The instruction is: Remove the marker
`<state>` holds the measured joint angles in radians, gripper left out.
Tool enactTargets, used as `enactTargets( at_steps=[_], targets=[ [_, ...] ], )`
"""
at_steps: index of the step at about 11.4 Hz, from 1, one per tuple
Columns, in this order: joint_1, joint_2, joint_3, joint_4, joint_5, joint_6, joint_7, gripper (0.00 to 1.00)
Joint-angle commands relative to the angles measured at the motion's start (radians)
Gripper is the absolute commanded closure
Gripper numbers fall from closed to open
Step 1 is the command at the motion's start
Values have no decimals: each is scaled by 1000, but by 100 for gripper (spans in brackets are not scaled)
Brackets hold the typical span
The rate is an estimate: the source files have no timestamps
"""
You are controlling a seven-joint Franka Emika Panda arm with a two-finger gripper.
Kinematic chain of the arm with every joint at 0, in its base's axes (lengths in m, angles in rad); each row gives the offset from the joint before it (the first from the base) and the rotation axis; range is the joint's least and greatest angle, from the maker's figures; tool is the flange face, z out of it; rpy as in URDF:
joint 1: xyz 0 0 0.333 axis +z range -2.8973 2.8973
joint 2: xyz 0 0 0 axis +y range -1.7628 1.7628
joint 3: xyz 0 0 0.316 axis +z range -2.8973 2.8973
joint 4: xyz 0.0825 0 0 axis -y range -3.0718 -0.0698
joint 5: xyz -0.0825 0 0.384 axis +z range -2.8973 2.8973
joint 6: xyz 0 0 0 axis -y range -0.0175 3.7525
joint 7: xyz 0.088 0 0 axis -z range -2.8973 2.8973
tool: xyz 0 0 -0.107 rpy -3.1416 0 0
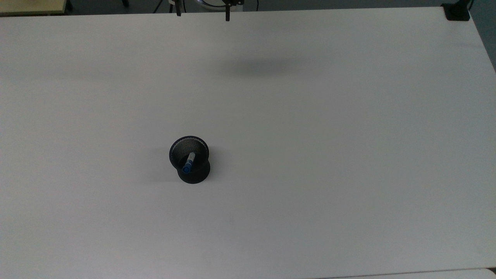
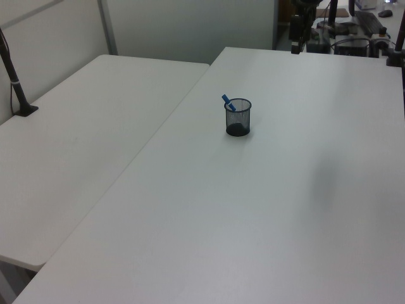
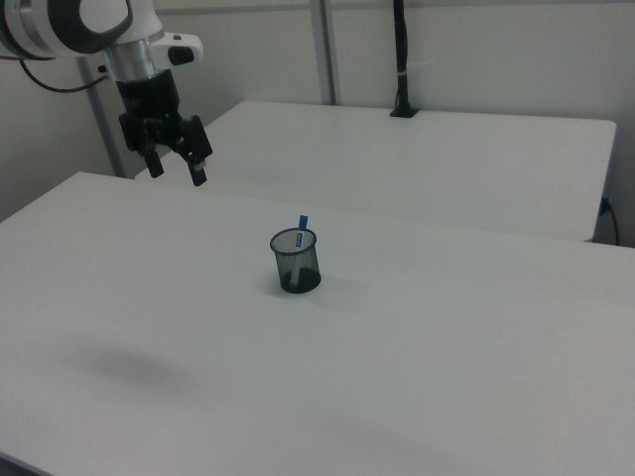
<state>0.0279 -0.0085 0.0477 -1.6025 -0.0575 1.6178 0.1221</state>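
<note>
A black mesh cup stands upright on the white table, left of centre in the top view. The marker leans inside it, its blue cap poking above the rim and its white barrel down in the cup. My gripper hangs high over the table's far edge in the top view, well away from the cup. Its two fingers are spread wide, open, with nothing between them.
A second white table adjoins this one. A black clamped post stands on its far side, and another clamp grips the top view's upper right corner. Cluttered equipment sits beyond the table.
</note>
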Motion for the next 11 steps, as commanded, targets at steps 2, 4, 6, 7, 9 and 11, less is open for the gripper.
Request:
enactTargets(
  at_steps=[2,4,6,7,9,11],
  targets=[
    [-5,-7,-5,-1,24,-22,-22,0],
    [-6,-7,-6,-1,24,-19,-22,0],
    [-12,-7,-6,-1,24,-13,-22,0],
    [-13,-5,-5,1,24,-10,-29,0],
    [-14,10,-5,1,24,39,-30,0],
    [-10,51,-3,3,24,146,-22,0]
  ],
)
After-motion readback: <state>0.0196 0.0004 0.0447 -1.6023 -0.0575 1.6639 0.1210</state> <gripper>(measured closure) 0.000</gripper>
